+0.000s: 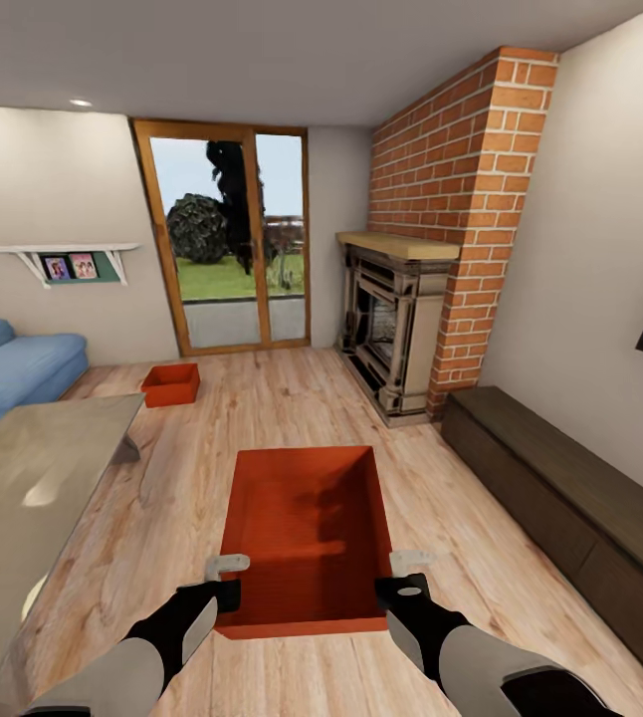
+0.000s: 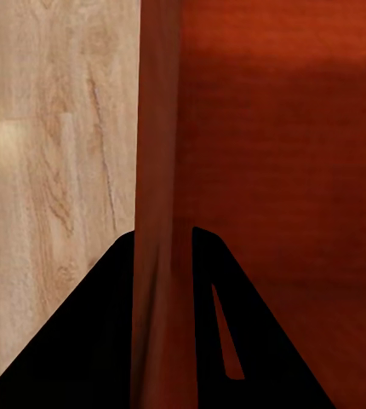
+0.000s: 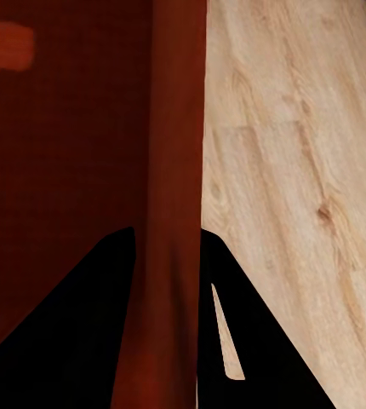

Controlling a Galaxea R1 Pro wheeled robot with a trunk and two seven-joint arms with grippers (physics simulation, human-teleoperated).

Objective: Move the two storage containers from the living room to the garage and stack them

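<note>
Two pincers [image 1: 230, 578] [image 1: 406, 575] astride smooth red-orange rectangular container [image 1: 307, 528] walls.

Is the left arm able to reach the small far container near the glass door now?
Probably not. The left gripper is shut on the near container wall, and the far container lies well beyond, past the table corner.

Jaws astride container [image 2: 268, 170] wall, wood floor [image 2: 47, 170] beside.
</note>
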